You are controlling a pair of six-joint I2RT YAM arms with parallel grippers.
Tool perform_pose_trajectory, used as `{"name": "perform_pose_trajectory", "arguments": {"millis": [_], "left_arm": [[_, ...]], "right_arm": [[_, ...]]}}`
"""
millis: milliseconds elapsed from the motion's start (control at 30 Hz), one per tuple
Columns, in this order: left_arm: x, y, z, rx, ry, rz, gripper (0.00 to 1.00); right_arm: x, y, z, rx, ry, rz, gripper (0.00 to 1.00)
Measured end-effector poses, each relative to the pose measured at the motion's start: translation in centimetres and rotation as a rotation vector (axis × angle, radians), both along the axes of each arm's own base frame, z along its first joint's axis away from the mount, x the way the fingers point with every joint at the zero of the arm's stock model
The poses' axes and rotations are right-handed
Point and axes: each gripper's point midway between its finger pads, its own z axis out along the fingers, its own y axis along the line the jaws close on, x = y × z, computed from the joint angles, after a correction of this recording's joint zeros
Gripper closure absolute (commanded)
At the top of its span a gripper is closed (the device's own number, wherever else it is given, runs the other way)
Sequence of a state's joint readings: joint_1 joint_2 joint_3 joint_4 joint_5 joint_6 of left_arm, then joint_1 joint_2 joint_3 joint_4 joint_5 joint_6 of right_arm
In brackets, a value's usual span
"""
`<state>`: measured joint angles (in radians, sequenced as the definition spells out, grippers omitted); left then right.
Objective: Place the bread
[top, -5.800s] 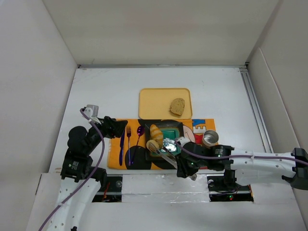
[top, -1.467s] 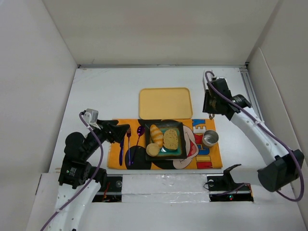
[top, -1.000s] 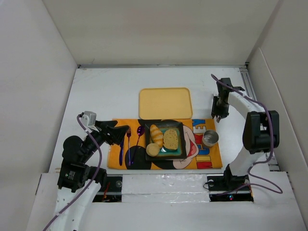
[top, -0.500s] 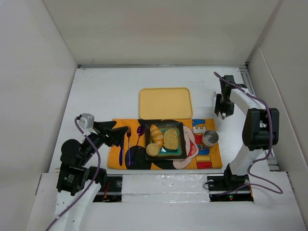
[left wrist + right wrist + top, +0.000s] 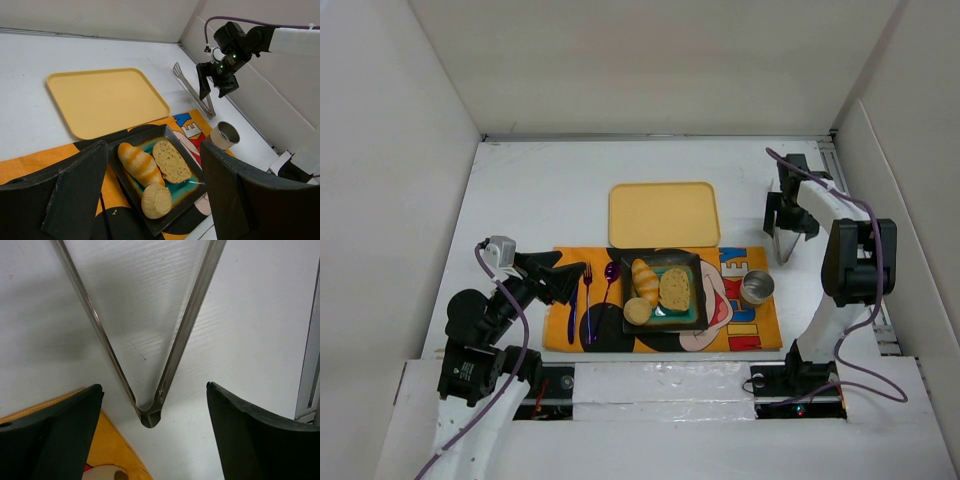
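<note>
Since the earlier view, the slice (image 5: 171,161) has gone from the tray (image 5: 105,100) to the plate (image 5: 137,136), and my right arm has swung off to the far right of the table.

Nearest me, the left tool (image 5: 570,278) hangs with its fingers apart and empty, just beside the knife (image 5: 572,305) and fork (image 5: 587,300) on the placemat (image 5: 760,335). Beyond it, all the bread is on the plate: the roll (image 5: 140,162) and slice lie side by side, and the bun (image 5: 156,200) sits at the near corner, close to the rim. I judge the placing done.

Farther right stands the cup (image 5: 224,135). Farthest, the right tool (image 5: 216,89) is spread wide over the tongs (image 5: 190,315), gripping nothing.

My worries: a finger could snag the tongs on withdrawal and drag them towards the cup, and a careless left sweep could scatter the cutlery or jolt the plate, rolling the bun off.
</note>
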<state>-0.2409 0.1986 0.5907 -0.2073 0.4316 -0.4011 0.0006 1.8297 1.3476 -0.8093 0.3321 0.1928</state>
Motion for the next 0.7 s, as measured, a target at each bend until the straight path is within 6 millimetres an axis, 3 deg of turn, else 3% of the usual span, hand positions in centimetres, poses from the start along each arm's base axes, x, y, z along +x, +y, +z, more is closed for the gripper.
{"name": "perform_pose_trajectory", "arguments": {"millis": [167, 267, 333, 433, 500, 533, 600, 700], "left_arm": [[0.0, 0.0, 0.0, 0.000, 0.000, 0.003, 0.29], [0.1, 0.1, 0.0, 0.000, 0.001, 0.006, 0.26], [0.2, 0.1, -0.1, 0.000, 0.004, 0.011, 0.24], [0.4, 0.4, -0.2, 0.000, 0.010, 0.032, 0.16], [0.6, 0.7, -0.3, -0.001, 0.017, 0.051, 0.12], [0.7, 0.9, -0.4, -0.002, 0.020, 0.063, 0.11], [0.8, 1.1, -0.4, -0.005, 0.024, 0.081, 0.09], [0.8, 1.5, -0.2, -0.015, 0.016, 0.108, 0.08]], "right_arm": [[1.0, 0.0, 1.2, 0.000, -0.041, -0.003, 0.04], [2.0, 0.7, 3.5, 0.018, -0.131, -0.009, 0.05], [2.7, 2.4, 6.9, 0.063, -0.256, 0.010, 0.06], [3.6, 8.1, 14.9, 0.206, -0.582, 0.121, 0.12], [1.8, 13.1, 20.8, 0.366, -0.814, 0.252, 0.00], [-0.4, 16.0, 23.8, 0.466, -0.937, 0.340, 0.00], [-5.1, 19.4, 27.9, 0.622, -1.099, 0.478, 0.00], [-10.8, 20.8, 31.8, 0.773, -1.267, 0.589, 0.00]]}}
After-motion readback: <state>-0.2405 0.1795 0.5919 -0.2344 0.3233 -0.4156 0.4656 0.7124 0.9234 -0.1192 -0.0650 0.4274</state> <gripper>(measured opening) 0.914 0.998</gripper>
